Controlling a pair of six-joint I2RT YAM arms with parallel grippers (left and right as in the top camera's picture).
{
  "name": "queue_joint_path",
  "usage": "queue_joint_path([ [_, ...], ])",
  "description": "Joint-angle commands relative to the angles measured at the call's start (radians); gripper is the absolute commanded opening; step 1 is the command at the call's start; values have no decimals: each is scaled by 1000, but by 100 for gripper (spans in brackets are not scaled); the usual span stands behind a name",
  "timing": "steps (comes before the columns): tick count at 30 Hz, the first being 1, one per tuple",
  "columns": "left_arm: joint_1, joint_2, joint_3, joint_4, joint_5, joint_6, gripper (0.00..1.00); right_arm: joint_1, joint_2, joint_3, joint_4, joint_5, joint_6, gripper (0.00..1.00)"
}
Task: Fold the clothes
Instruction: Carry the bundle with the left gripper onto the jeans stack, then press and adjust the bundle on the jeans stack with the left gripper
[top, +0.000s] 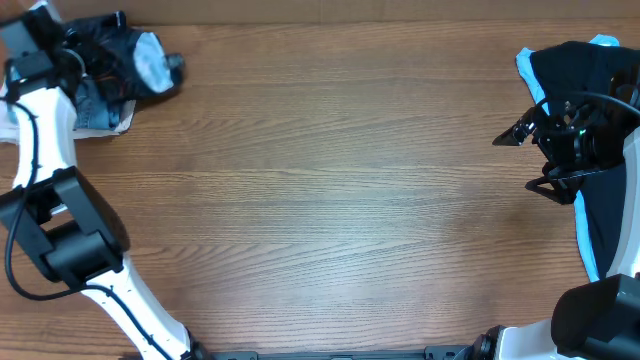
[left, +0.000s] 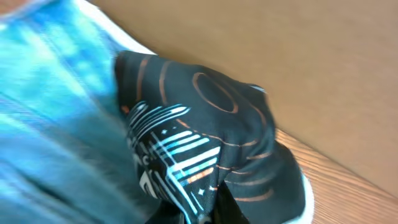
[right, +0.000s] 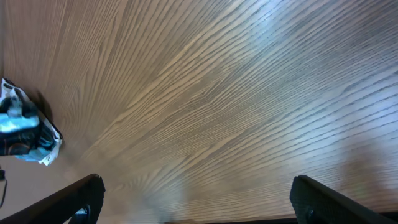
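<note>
Counting from the biggest down: one wooden table (top: 330, 200), two arms, one dark cloth (top: 590, 80), one pair of jeans (top: 95, 108) and one shirt (top: 122, 48).

Only part of each arm is in the overhead view, as both run off the bottom edge. The dark cloth lies at the table's right edge, under the right arm. It has a light-blue border and is cut off by the frame, so what kind of garment it is cannot be told.

The jeans and the shirt sit together in one heap at the far left corner, touching. The black shirt is bunched on top of and beside the denim. In the left wrist view, which is blurred, the shirt (left: 205, 124) shows thin orange lines and white lettering too smeared to read. The jeans (left: 50, 124) fill the left side of that view.

The left gripper (top: 105, 58) is over this heap with its jaws pressed together, pinching a fold of the shirt. Its fingers are almost wholly hidden by cloth in its own camera.

The right gripper (top: 528, 160) hangs near the right edge with its jaws spread wide and nothing between them. In its wrist view (right: 198, 182) only bare wood lies below it, and the heap is a small blur at the left edge.
</note>
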Motion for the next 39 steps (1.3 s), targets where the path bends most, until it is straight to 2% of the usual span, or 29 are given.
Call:
queue_joint_path([
  [1, 55, 0, 34, 14, -39, 3, 8, -1, -35, 26, 3, -6, 0, 100],
  [12, 159, 3, 31, -13, -80, 59, 11, -1, -35, 26, 6, -6, 0, 100],
  [16, 178, 8, 29, -19, -105, 63, 19, -1, -35, 26, 5, -6, 0, 100],
  [20, 183, 26, 18, -18, -159, 66, 23, -1, -35, 26, 5, -6, 0, 100],
  [21, 183, 38, 18, -19, -171, 69, 30, -1, -35, 26, 3, -6, -1, 100],
  [23, 183, 59, 18, -24, -174, 69, 56, -1, -35, 26, 0, -6, -1, 100],
  [25, 183, 78, 18, -34, -174, 69, 63, -1, -35, 26, -2, -6, -1, 100],
  [27, 183, 88, 18, -44, -175, 69, 78, -1, -35, 26, -5, -6, -1, 100],
  [33, 180, 46, 27, -73, -169, 68, 85, -1, -35, 26, -9, -6, -2, 100],
  [39, 167, -84, 27, -59, -58, 59, 92, -1, -35, 26, -9, -6, -5, 100],
])
